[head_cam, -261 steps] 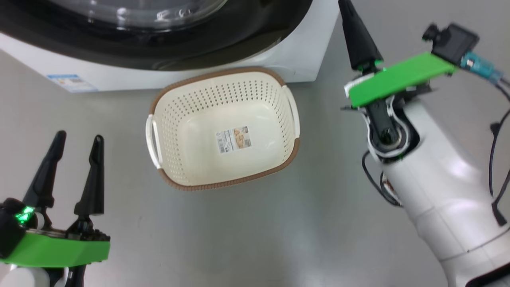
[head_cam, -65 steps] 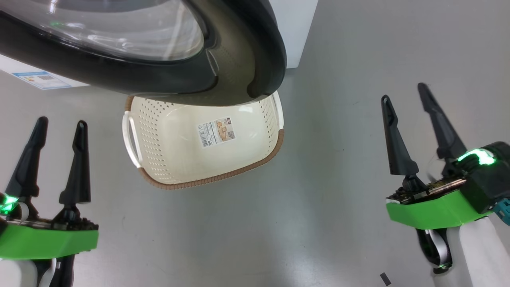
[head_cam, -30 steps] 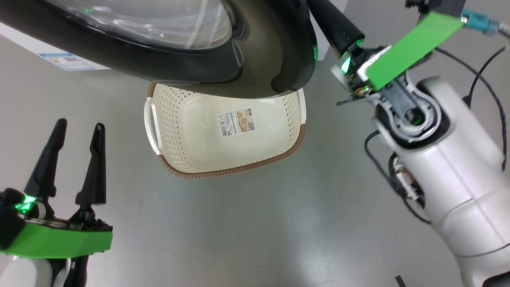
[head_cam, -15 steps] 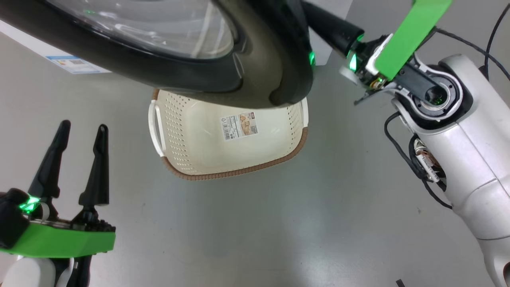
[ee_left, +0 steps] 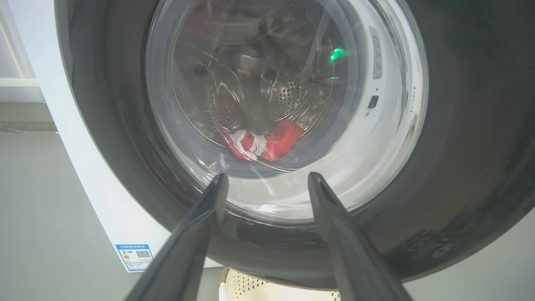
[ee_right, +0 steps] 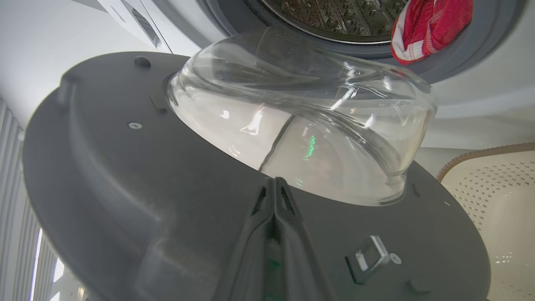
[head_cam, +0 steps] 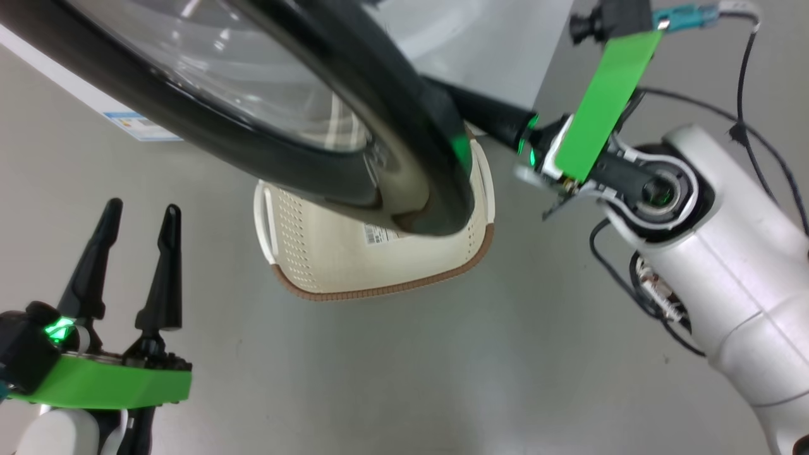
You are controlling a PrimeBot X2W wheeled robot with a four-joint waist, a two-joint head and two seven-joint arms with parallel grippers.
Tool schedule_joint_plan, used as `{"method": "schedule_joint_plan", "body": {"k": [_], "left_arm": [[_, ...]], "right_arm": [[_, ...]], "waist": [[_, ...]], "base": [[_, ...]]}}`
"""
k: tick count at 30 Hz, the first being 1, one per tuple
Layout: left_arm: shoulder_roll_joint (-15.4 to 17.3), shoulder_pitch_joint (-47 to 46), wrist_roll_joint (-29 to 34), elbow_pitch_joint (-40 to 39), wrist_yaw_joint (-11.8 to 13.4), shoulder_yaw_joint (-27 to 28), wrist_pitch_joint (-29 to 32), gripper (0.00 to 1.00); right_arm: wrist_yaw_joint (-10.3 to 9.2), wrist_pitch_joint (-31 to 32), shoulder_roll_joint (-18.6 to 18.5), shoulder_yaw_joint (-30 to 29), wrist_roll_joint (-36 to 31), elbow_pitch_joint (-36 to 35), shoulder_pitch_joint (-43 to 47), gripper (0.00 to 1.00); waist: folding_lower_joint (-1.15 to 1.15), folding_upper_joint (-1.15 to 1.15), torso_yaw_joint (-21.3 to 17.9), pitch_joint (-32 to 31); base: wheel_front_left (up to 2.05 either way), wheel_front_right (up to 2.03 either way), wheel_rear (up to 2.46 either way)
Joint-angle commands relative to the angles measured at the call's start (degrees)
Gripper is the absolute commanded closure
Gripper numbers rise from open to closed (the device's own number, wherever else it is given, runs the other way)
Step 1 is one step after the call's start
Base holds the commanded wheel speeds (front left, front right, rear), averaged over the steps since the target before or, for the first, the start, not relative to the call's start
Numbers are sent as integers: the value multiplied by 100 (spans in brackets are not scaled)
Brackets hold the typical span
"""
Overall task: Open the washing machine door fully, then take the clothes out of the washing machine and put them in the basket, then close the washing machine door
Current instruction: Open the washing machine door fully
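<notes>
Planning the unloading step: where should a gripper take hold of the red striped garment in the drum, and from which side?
Pinch the bunched fold of the red, white-striped fabric garment, which lies at the front lip of the perforated steel drum. Come straight in from the front, likely once the black-rimmed glass door swings clear.

door (head_cam: 411, 133): glossy black plastic rim, clear smooth glass, matt grey inner face. drum (ee_right: 334, 16): shiny perforated metal. clothes (ee_right: 426, 29): red cloth. basket (head_cam: 379, 292): matt perforated plastic. floor (head_cam: 442, 379): smooth, slight sheen.
</notes>
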Motion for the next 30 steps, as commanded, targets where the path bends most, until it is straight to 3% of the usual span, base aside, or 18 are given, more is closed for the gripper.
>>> {"method": "schedule_joint_plan", "body": {"k": [1, 14, 30], "left_arm": [[123, 46, 49, -90, 3, 222, -45, 0], [-95, 263, 234, 103, 3, 241, -45, 0], [-373, 494, 455, 337, 3, 59, -45, 0]], "right_arm": [[44, 68, 105, 103, -14, -180, 219, 100], [44, 321, 212, 340, 88, -156, 885, 100], [44, 737, 611, 320, 225, -9, 1586, 100]], "waist": [[0, 0, 74, -121], [0, 0, 345, -757], [0, 0, 833, -1463]], "base": [[0, 0, 0], [0, 0, 0], [0, 0, 0]]}}
